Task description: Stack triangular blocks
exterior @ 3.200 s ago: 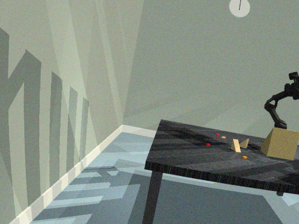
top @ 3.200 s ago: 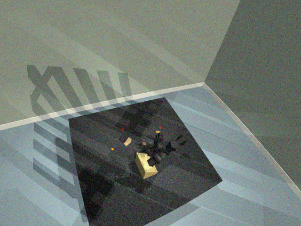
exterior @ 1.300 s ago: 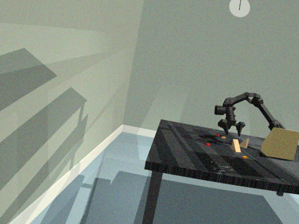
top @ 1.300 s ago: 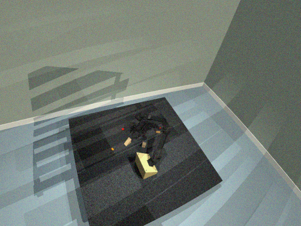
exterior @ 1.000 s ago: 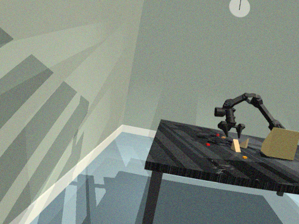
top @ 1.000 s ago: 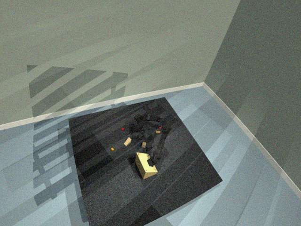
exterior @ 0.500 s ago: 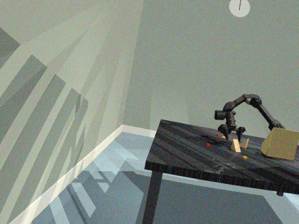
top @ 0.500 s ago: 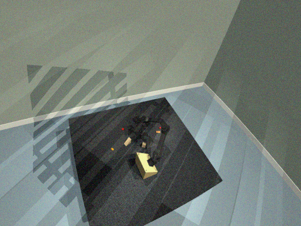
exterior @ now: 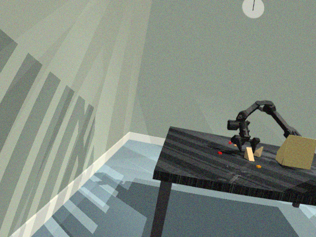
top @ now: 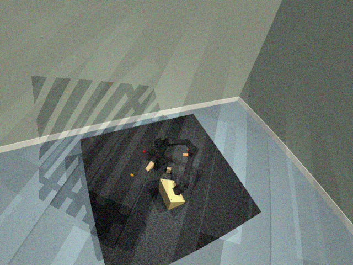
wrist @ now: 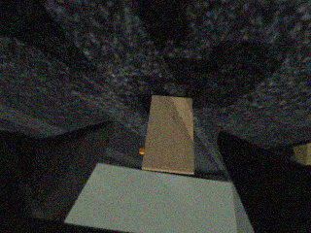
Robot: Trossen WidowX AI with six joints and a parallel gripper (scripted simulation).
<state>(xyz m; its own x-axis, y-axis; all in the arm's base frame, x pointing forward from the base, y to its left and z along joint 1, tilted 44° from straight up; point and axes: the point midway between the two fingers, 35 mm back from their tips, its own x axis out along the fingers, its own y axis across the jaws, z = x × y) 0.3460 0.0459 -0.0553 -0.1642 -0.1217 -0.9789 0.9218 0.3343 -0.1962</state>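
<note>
One tan triangular block (top: 149,165) (exterior: 250,154) (wrist: 169,146) rests on the table with its sloped face showing pale in the exterior view. The other triangular block (top: 169,169) (exterior: 258,152) (wrist: 303,153) stands a short way off, apart from it; in the wrist view only a part shows at the right edge. My gripper (exterior: 247,151) (wrist: 165,131) is wide open and empty, pointing down, with its fingertips low over the table. The first block shows between the two fingers in the wrist view. Whether a finger touches it cannot be told.
A large yellow block (top: 166,190) (exterior: 297,153) stands beside the arm's base. Small red pieces (top: 144,151) (exterior: 219,152), an orange piece (top: 131,174) (exterior: 258,166) (wrist: 142,150) and a small tan piece (top: 185,154) (exterior: 235,144) lie on the dark table (top: 228,205) (exterior: 183,163).
</note>
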